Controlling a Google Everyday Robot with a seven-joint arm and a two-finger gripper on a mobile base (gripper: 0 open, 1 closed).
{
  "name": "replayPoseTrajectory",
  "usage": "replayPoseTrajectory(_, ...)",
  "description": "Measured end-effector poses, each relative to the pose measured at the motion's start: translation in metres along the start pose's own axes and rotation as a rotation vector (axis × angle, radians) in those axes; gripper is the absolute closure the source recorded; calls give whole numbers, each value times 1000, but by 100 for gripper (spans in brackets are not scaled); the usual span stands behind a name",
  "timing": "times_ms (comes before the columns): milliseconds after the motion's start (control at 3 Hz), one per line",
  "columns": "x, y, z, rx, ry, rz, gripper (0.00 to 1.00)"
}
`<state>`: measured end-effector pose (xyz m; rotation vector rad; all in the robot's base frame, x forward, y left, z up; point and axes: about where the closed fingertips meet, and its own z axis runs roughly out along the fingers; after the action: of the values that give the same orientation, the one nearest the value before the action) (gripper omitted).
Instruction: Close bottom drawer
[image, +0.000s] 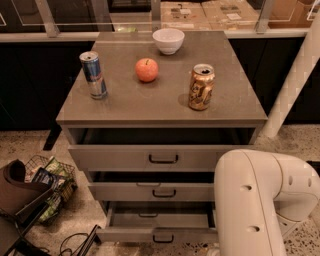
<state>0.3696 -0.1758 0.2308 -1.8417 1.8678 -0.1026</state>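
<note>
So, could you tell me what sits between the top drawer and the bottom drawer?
The middle drawer, in the camera view; the gripper is out of frame, only its white arm shows.

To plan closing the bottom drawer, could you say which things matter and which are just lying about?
Job: bottom drawer, pulled out; arm, lower right; gripper, out of view.
Lying about: bowl, apple, blue can, gold can, floor basket.
</note>
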Motion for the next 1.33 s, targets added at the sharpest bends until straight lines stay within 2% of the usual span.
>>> replayPoseTrajectory(333, 0, 0, 0, 1, 1, 1, 100)
replayPoseTrajectory(667, 2, -1, 7, 0, 35, 3, 100)
replayPoseTrajectory(1000, -10, 10, 45, -19, 143, -96, 100)
replayPoseTrajectory(1333, -1, 10, 63, -9, 318, -100, 100)
